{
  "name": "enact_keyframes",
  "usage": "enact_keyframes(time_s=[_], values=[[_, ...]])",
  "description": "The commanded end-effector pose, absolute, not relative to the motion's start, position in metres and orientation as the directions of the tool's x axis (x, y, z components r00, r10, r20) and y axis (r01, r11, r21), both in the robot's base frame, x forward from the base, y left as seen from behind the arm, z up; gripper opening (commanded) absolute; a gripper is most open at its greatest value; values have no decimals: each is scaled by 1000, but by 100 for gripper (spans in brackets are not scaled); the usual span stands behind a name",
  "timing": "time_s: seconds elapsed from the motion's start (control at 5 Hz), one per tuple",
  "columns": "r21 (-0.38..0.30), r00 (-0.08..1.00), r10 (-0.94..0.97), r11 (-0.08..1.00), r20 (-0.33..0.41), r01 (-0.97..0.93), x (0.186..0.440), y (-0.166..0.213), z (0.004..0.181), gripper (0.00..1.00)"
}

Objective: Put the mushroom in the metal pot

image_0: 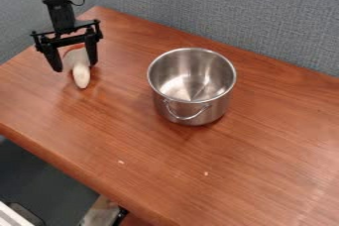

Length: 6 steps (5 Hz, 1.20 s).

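Mushroom lying on its side on the table, over by the left edge towards the far corner, with its pale stem pointed to the near side and its cap end partly hidden by the gripper. The fingers are spread wide, one to either side of the cap end, and nothing is seen to be gripped. By that straddle, a pinch across the thicker part seems to be intended, where a firmer hold would be had than on the narrow stem. Whether the cap is being touched cannot be told.

Well apart, nearer the middle of the table, the metal pot is stood upright, mouth up, so a drop from above can be taken. Closing is what is called for next, it is judged; if the fingers are shut off-centre, the mushroom could be rolled aside.
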<state>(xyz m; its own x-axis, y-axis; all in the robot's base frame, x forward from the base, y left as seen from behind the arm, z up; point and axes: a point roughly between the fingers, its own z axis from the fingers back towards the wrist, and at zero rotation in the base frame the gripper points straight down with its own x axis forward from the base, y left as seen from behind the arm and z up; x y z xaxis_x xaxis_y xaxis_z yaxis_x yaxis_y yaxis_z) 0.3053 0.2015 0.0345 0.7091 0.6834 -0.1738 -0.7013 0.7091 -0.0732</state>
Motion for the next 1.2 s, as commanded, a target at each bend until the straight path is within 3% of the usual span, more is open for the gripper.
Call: enact_keyframes(time_s=[0.0,0.6,0.8,1.0], values=[[-95,699,705,692,-120,-715,310,213,48,100],[-108,698,707,690,-116,-716,311,217,48,100],[-104,701,705,693,-111,-713,313,216,43,0],[-108,714,691,706,-112,-700,313,212,48,0]])
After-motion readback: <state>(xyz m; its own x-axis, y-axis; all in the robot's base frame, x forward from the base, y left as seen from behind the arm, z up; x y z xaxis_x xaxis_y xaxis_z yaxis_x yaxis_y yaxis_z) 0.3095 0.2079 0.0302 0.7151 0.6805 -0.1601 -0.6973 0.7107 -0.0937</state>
